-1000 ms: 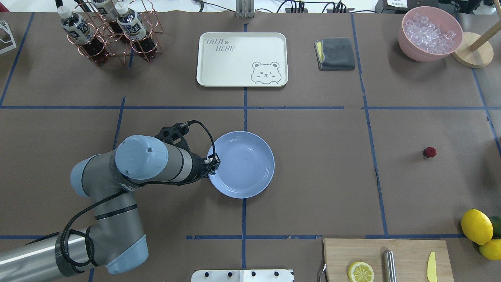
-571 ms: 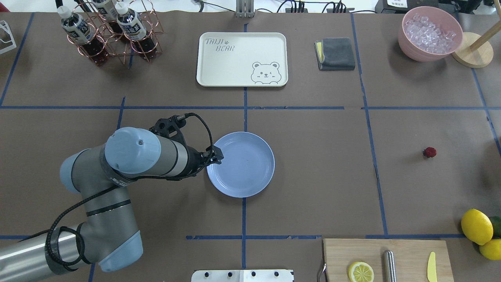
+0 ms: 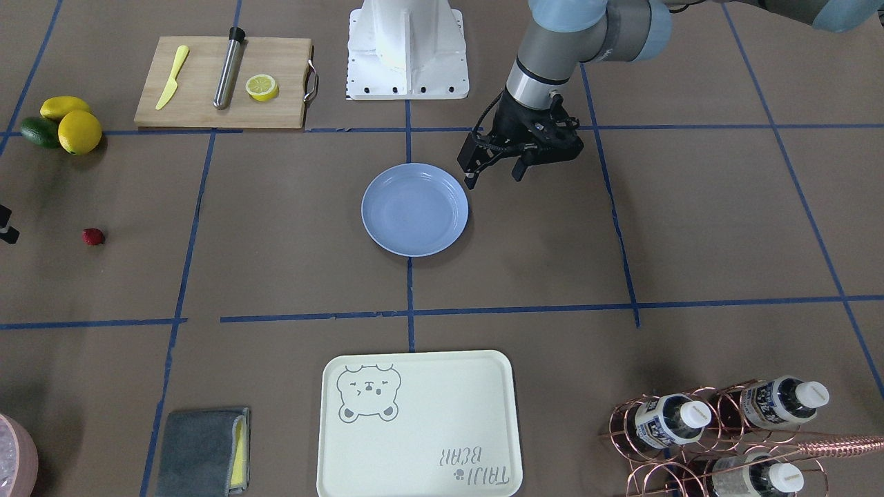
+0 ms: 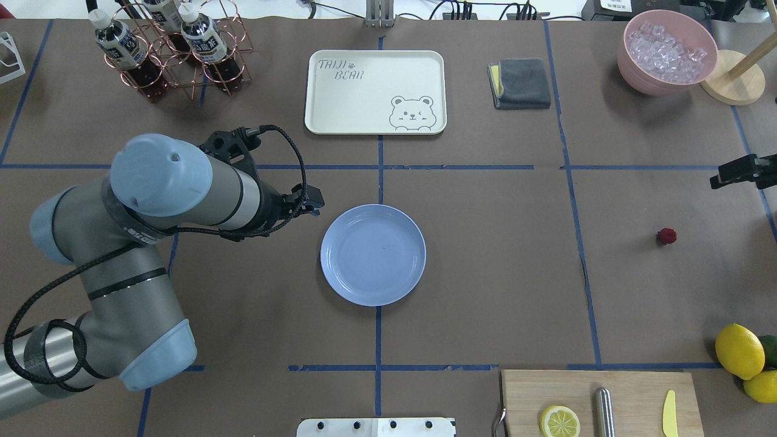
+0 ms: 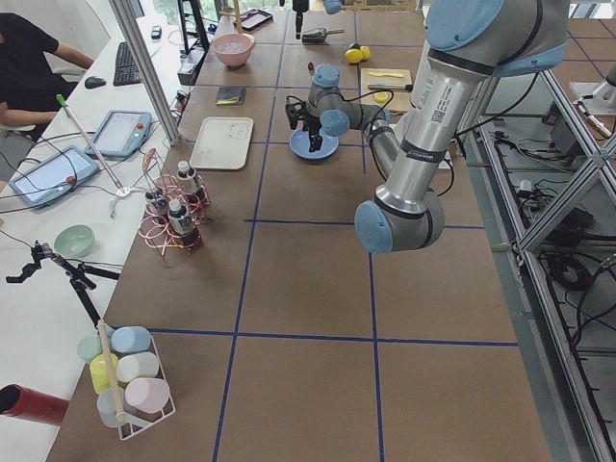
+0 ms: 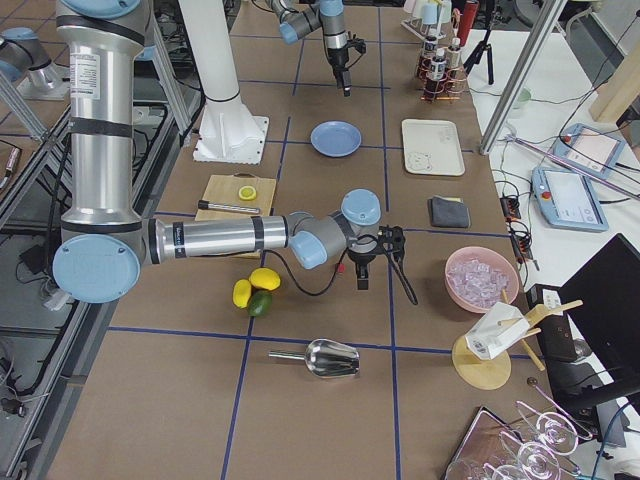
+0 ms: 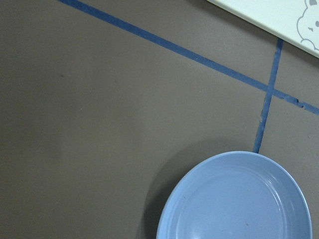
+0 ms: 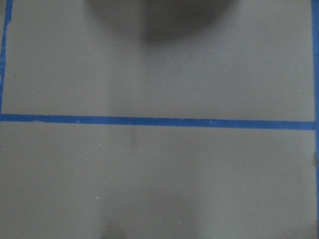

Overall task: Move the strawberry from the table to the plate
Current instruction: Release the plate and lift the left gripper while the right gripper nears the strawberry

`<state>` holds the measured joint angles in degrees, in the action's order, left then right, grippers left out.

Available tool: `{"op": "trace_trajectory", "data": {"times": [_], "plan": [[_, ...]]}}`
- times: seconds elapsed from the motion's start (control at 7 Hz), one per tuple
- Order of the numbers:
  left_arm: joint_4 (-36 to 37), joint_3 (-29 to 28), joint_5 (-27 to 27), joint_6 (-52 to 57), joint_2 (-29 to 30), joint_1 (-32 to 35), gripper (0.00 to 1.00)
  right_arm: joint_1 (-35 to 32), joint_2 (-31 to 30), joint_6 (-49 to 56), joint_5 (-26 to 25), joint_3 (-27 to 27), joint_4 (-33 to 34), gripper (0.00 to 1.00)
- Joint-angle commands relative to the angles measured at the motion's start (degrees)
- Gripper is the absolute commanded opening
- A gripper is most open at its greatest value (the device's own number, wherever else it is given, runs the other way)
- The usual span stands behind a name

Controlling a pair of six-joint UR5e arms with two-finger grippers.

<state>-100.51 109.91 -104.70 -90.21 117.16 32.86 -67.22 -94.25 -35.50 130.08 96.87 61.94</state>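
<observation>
The strawberry (image 4: 666, 236) is small and dark red, and lies alone on the brown table (image 4: 498, 273) at the right; it also shows as strawberry (image 3: 92, 237). The light-blue plate (image 4: 373, 255) sits empty at the middle, seen too as plate (image 3: 414, 219) and plate (image 7: 239, 199). My left gripper (image 3: 493, 177) hangs open and empty just off the plate's rim on my left. Only an edge of my right gripper (image 4: 736, 172) shows, beyond the strawberry; it is open. The right wrist view shows only paper and tape.
A cream bear tray (image 4: 375, 91) and a grey cloth (image 4: 519, 83) lie at the back. A pink bowl of ice (image 4: 666, 51) and a bottle rack (image 4: 176, 48) stand in the far corners. Lemons (image 4: 739, 351) and a cutting board (image 4: 601, 403) are near the strawberry's side.
My left arm has drawn back from the plate's left rim, up and to the left. The plate stayed put. The right gripper has come in at the right edge.
</observation>
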Motion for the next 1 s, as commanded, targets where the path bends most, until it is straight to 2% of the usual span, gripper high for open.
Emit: {"op": "trace_trajectory", "data": {"times": [0.0,0.29,0.71,0.86], "plan": [[1.5,1.1,-1.2,2.5,-0.2,3.3,1.0,6.8,-2.8,-3.2,-4.6,1.6,-2.0,1.0],[1.6,1.1,-1.2,3.4,-0.4,3.4,1.0,15.1,-2.1,-10.6,-11.0,1.3,-4.4,1.0],[1.7,0.9,-1.5,5.3,-0.4,4.1,1.0,15.8,-1.1,-10.8,-11.3,0.8,-4.4,1.0],[1.7,0.9,-1.5,5.3,-0.4,4.2,1.0,15.9,-0.9,-10.8,-11.2,0.3,-4.3,0.97]]}}
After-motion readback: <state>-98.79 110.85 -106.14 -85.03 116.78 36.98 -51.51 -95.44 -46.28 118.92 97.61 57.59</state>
